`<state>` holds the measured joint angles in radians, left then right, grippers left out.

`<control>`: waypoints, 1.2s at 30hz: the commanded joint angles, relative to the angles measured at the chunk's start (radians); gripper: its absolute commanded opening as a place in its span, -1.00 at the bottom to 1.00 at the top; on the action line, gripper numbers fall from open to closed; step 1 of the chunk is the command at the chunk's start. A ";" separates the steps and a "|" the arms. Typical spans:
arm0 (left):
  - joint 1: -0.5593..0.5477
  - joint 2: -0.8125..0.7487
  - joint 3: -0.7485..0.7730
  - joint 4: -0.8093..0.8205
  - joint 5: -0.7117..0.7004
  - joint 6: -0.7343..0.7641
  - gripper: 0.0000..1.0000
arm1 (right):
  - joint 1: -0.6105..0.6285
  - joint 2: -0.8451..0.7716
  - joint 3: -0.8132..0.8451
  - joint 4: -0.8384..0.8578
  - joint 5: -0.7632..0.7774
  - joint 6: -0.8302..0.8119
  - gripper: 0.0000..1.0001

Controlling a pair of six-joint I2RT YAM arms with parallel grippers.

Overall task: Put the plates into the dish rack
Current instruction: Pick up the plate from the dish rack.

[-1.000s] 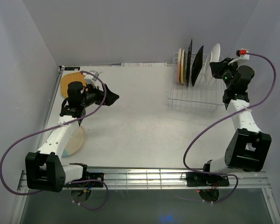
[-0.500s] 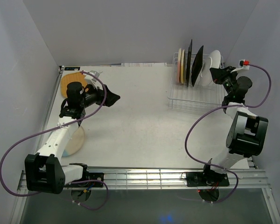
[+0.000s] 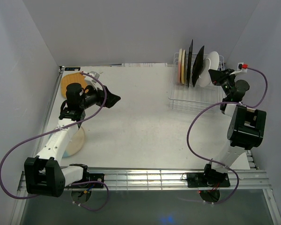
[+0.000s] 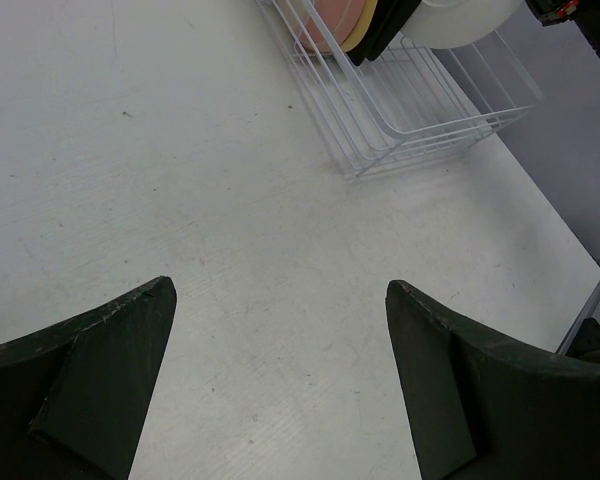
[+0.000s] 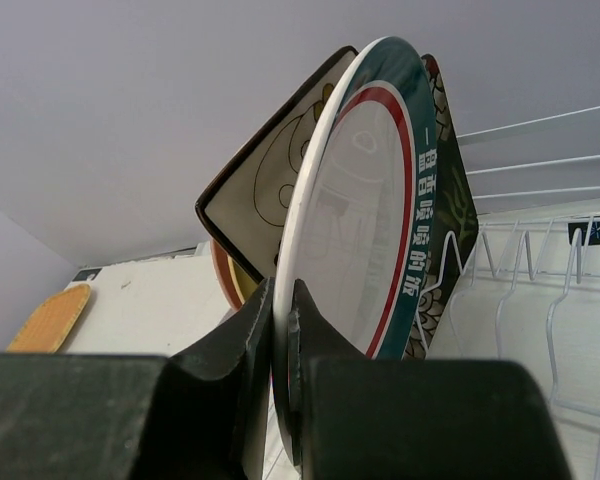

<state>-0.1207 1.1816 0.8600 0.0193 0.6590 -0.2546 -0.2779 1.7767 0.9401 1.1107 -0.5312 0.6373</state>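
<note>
The white wire dish rack (image 3: 193, 96) stands at the back right. It holds a pink-cream and a yellow-cream round plate (image 3: 181, 65) and two dark square plates (image 3: 195, 65) on edge. My right gripper (image 3: 216, 75) is shut on the rim of the round green-rimmed white plate (image 5: 365, 215), held upright over the rack beside the black floral plate (image 5: 450, 190) and the cream floral square plate (image 5: 265, 175). My left gripper (image 3: 110, 99) is open and empty above bare table. The orange ribbed plate (image 3: 70, 83) lies at the back left. A round cream plate (image 3: 76, 140) lies partly under my left arm.
The rack's free tines (image 5: 540, 285) stand to the right of the held plate. In the left wrist view the rack (image 4: 420, 115) is far ahead on the right. Grey walls close in the table on three sides. A metal rail (image 3: 145, 178) runs along the near edge.
My right gripper has lowered the green-rimmed plate towards the rack. The left arm has hardly moved.
</note>
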 commanded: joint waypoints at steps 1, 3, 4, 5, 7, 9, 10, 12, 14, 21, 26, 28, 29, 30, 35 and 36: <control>0.003 -0.030 0.001 0.013 0.016 0.012 0.93 | -0.003 0.006 0.020 0.140 0.002 -0.018 -0.85; 0.003 -0.031 -0.003 0.013 0.016 0.012 0.93 | -0.003 0.021 0.032 0.141 0.004 -0.018 -0.84; 0.003 -0.033 -0.003 0.013 0.016 0.012 0.93 | -0.003 0.026 0.038 0.143 0.005 -0.018 -0.85; 0.003 -0.033 -0.004 0.013 0.014 0.012 0.93 | -0.003 0.036 0.045 0.144 0.007 -0.018 -0.84; 0.003 -0.036 -0.003 0.013 0.014 0.012 0.93 | -0.003 0.044 0.049 0.152 0.010 -0.018 -0.85; 0.003 -0.034 -0.003 0.013 0.013 0.012 0.93 | -0.004 0.053 0.052 0.155 0.016 -0.019 -0.85; 0.003 -0.034 -0.004 0.013 0.013 0.012 0.92 | -0.006 0.056 0.052 0.169 0.016 -0.019 -0.84; 0.003 -0.034 -0.003 0.013 0.011 0.012 0.92 | -0.009 0.058 0.048 0.182 0.019 -0.011 -0.85; 0.003 -0.034 -0.004 0.013 0.011 0.012 0.93 | -0.017 0.061 0.051 0.204 0.013 0.007 -0.85; 0.003 -0.036 -0.004 0.013 0.011 0.012 0.92 | -0.033 0.043 0.066 0.212 0.004 0.042 -0.85; 0.003 -0.039 -0.001 0.011 0.014 0.012 0.93 | -0.037 0.004 0.098 0.163 -0.001 0.029 -0.84; 0.003 -0.040 -0.001 0.010 0.019 0.012 0.93 | -0.038 -0.005 0.103 0.138 0.002 0.013 -0.84; 0.003 -0.043 -0.004 0.010 0.021 0.012 0.93 | -0.038 -0.014 0.106 0.130 0.003 0.010 -0.85; 0.003 -0.043 -0.004 0.010 0.021 0.012 0.93 | -0.040 -0.017 0.108 0.126 0.005 0.009 -0.85; 0.003 -0.045 -0.004 0.010 0.022 0.011 0.93 | -0.041 -0.016 0.117 0.104 0.005 -0.004 -0.84; 0.003 -0.043 -0.003 0.010 0.022 0.011 0.93 | -0.041 -0.013 0.123 0.104 0.005 -0.005 -0.85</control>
<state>-0.1207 1.1770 0.8593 0.0223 0.6632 -0.2520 -0.3141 1.8084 1.0042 1.1538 -0.5442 0.6540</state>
